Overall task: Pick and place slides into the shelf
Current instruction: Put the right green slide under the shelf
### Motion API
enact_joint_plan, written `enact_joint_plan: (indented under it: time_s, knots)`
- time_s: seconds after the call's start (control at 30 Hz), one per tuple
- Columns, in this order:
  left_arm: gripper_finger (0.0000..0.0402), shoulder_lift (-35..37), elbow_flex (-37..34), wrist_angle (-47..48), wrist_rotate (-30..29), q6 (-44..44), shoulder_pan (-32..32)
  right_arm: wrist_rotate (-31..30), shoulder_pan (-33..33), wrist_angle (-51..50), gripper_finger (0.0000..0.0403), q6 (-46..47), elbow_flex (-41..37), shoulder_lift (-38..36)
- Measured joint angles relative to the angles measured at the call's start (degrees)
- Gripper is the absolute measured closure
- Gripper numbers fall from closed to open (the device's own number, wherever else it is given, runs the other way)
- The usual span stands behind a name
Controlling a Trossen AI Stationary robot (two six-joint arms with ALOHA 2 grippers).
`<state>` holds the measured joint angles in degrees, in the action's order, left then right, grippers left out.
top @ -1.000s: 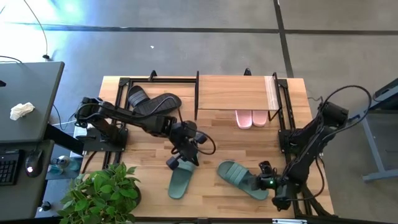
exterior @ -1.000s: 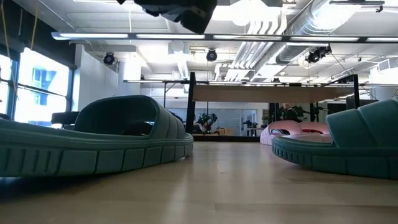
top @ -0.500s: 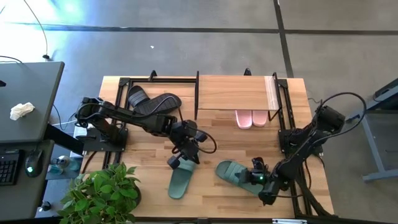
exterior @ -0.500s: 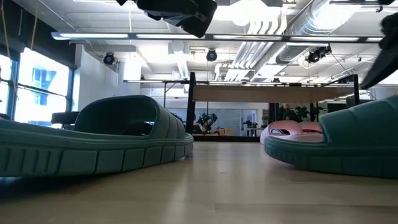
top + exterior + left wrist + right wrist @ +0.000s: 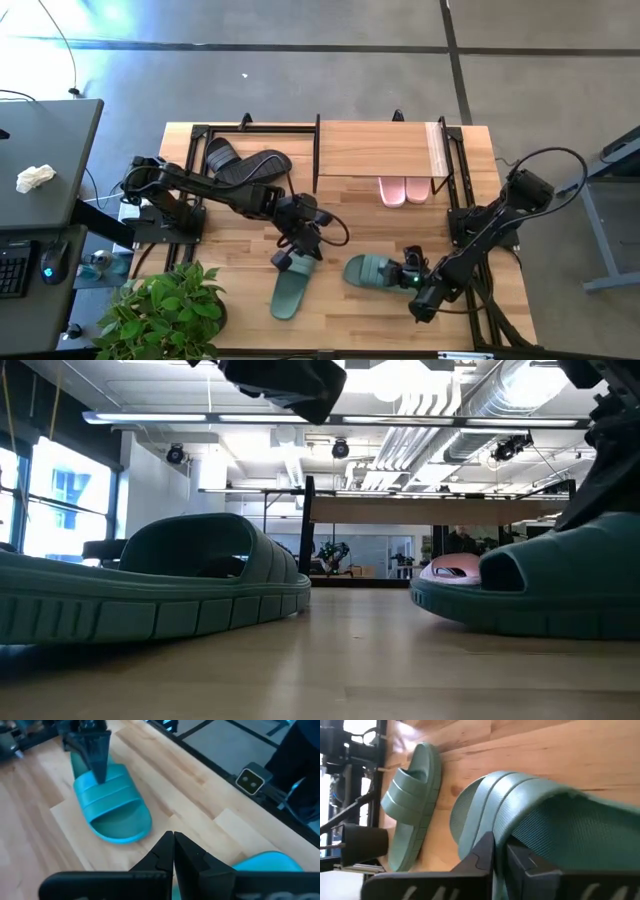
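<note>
Two dark green slides lie sole-down on the wooden table. My right gripper [image 5: 410, 278] is shut on the strap of the right one [image 5: 370, 270], which also shows in the low view [image 5: 540, 585]. My left gripper [image 5: 290, 258] is shut and hangs above the far end of the left green slide [image 5: 288, 292] without touching it; the low view shows that gripper [image 5: 290, 380] well above the slide [image 5: 150, 580]. The pink pair [image 5: 395, 190] sits under the shelf [image 5: 375, 150]. The black pair [image 5: 245, 165] lies left of the shelf. My right gripper holds the green slide by its strap, its fingers [image 5: 97, 750] nearly together on the rim there. They come from above, slanting from the table's right. The toe end [image 5: 430, 595] rests on the table, and the slide still lies flat.
A potted plant [image 5: 165, 315] stands at the near left corner. Black frame rails [image 5: 455, 180] run along both sides of the table. A dark desk [image 5: 40, 160] stands left of the table. Bare wood lies between the two green slides and in front of the shelf.
My right gripper has moved toward the table's left edge and a little toward the far edge. The right green slide has slid left with it and turned about, so the low view now looks through its strap. My left gripper has kept still.
</note>
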<state>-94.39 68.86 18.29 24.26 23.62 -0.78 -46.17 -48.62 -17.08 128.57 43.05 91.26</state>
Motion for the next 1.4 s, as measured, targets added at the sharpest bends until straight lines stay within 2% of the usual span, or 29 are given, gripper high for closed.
enact_joint_plan:
  time_s: [0.2, 0.33, 0.43, 0.63, 0.8, 0.9, 1.07, 1.23, 1.4]
  knots:
    - [0.0401, 0.02, 0.0, -0.86, -2.54, -3.3, 0.02, -9.51, -0.92, -0.35, 0.04, -0.99, 1.62, 0.0]
    - [0.0401, 1.98, 0.05, -2.58, -4.27, -3.98, 0.13, -14.88, -1.64, -6.02, 0.0401, -3.95, 6.02, 0.0]
    - [0.0401, 3.81, 0.07, -2.83, -6.14, -3.96, 1.03, -17.31, -2.1, -17.04, 0.0402, -3.95, 11.44, 0.0]
    - [0.0401, 8.08, 0.07, -3.77, -9.96, -3.98, 4.92, -18.7, -2.01, -47.86, 0.0402, -2.59, 25.55, 0.0]
    - [0.0401, 11.02, 0.07, -5.21, -9.66, -3.97, 9.37, -24.07, -1.99, -66.85, 0.0402, -0.71, 34.41, -0.04]
    - [0.0401, 11.99, 0.07, -5.22, -8.48, -4.03, 11.94, -27.94, -1.24, -72.95, 0.0402, -0.1, 36.94, -0.09]
    - [0.0401, 12.66, -0.35, -6.43, -5.97, -4.73, 14.8, -38.59, 2.65, -73.04, 0.0403, -2.78, 37.13, -1.16]
    - [0.0401, 12.75, -10.09, -22.21, -0.27, -11.7, 17.16, -40.63, 6.81, -73.02, 0.0403, -6.15, 37.11, -1.88]
    - [0.0401, 12.98, -21.22, -47.47, 0.06, -23.78, 21.07, -43.37, 8.66, -72.93, 0.0403, -7.19, 37.11, -2.13]
